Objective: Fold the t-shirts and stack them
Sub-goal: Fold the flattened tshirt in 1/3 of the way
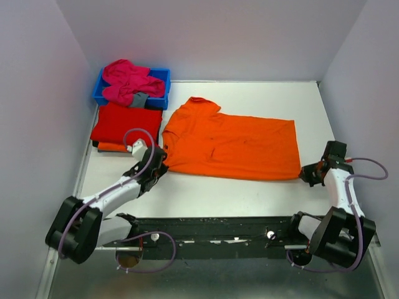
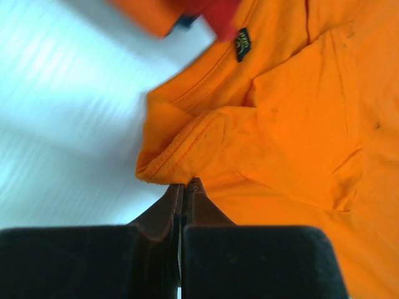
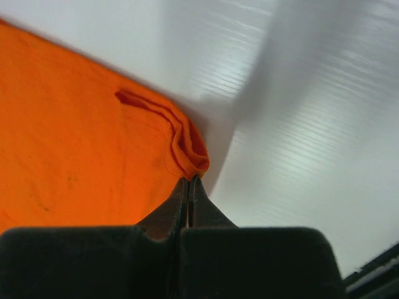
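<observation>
The big orange t-shirt [image 1: 234,146] lies spread flat in the middle of the white table [image 1: 249,193]. The left gripper [image 1: 159,163] is pinched shut on the shirt's near left corner, by the collar. The right gripper [image 1: 310,173] is pinched shut on its near right corner.

Only the left wrist view shows a small dark label [image 2: 242,44] inside the collar. Only the right wrist view shows the cloth bunched into a little roll at the fingertips [image 3: 177,199].

From above there are at least five shirts. A folded red t-shirt [image 1: 126,123] sits left of the big one, on top of a second orange t-shirt [image 1: 112,147] and a dark one. A crumpled pink t-shirt [image 1: 128,81] fills the one blue bin [image 1: 163,76], with one grey cloth [image 1: 139,99] on it.
</observation>
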